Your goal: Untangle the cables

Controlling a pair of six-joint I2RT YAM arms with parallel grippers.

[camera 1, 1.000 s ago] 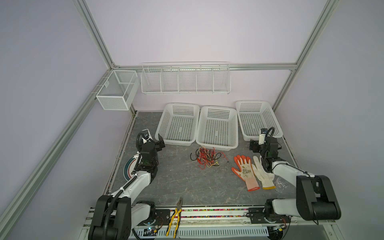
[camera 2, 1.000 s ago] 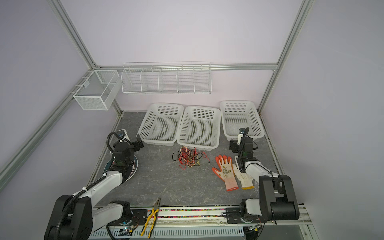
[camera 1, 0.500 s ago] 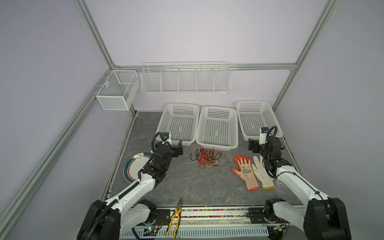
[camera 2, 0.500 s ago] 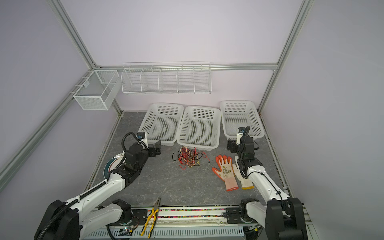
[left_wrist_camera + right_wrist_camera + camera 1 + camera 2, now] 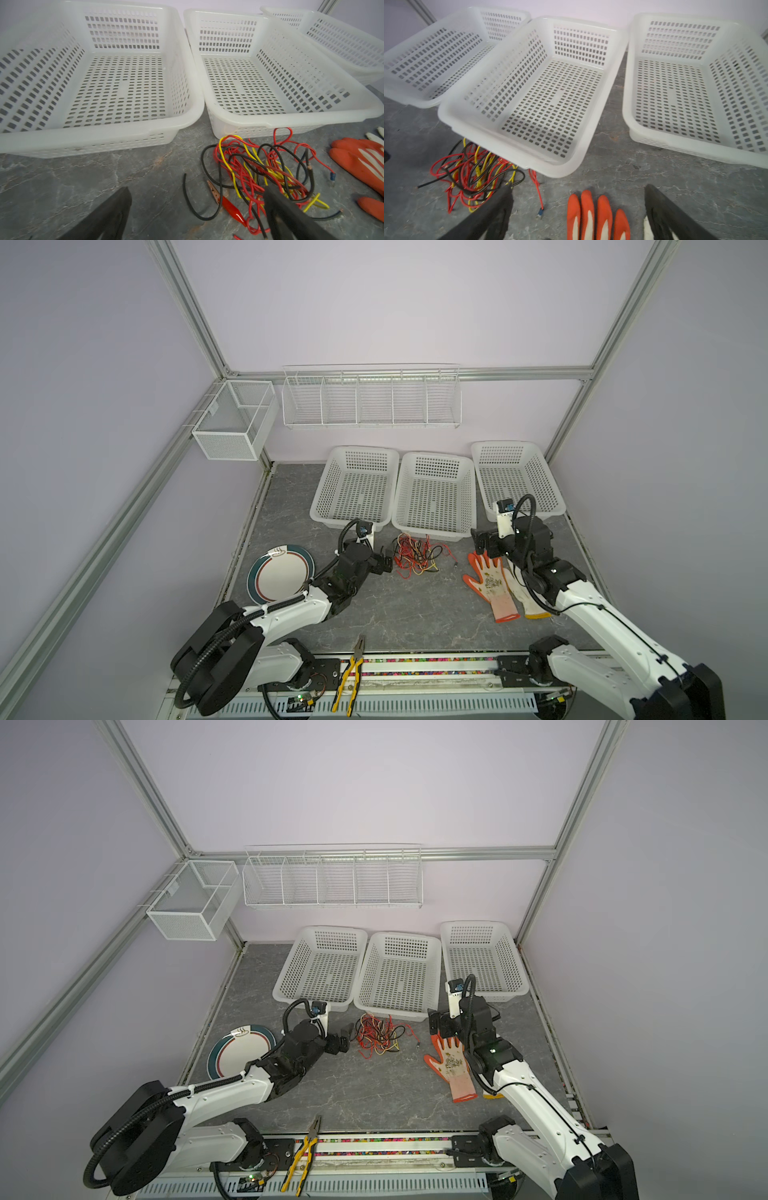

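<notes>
Cables point(image 5: 417, 558): one red, yellow and black tangle lies mid-surface, just before the middle of three baskets point(image 5: 429, 529). Left jaws, wide apart and empty, stand at its left side; right jaws, likewise wide and empty, stand apart over two gloves point(image 5: 494, 587).

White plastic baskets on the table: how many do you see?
3, in a row at the back of the table: the left basket, the middle basket and the right basket. None appears hidden.
</notes>
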